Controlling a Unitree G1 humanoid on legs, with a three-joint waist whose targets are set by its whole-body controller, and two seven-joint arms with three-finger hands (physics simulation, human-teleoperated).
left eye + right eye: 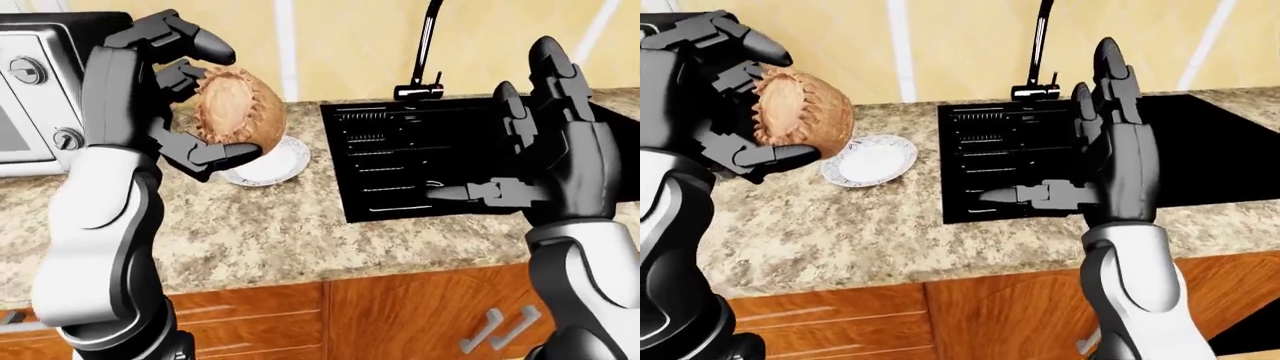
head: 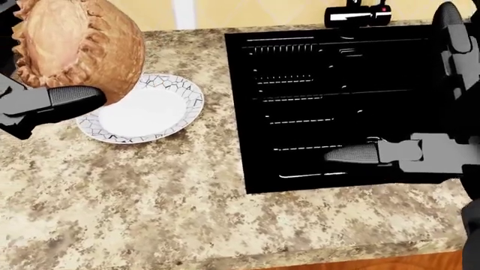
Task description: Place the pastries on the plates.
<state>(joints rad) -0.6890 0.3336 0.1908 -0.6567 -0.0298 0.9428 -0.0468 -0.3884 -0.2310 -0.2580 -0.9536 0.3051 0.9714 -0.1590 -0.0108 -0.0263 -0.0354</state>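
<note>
My left hand [image 1: 175, 97] is shut on a round brown pastry [image 1: 238, 105] with a crimped rim and holds it in the air, tilted on its side, high and still short of a white plate [image 2: 146, 109] with a crackle-pattern rim on the granite counter. The pastry also fills the top left of the head view [image 2: 75, 45]. My right hand [image 1: 540, 150] is open and empty, fingers spread upright, over the black sink [image 2: 337, 101].
A faucet [image 1: 425, 52] stands at the top edge of the sink. A microwave [image 1: 35, 90] sits at the left of the left-eye view. The counter [image 2: 150, 202] edge and wooden cabinet fronts [image 1: 400, 307] run along the bottom.
</note>
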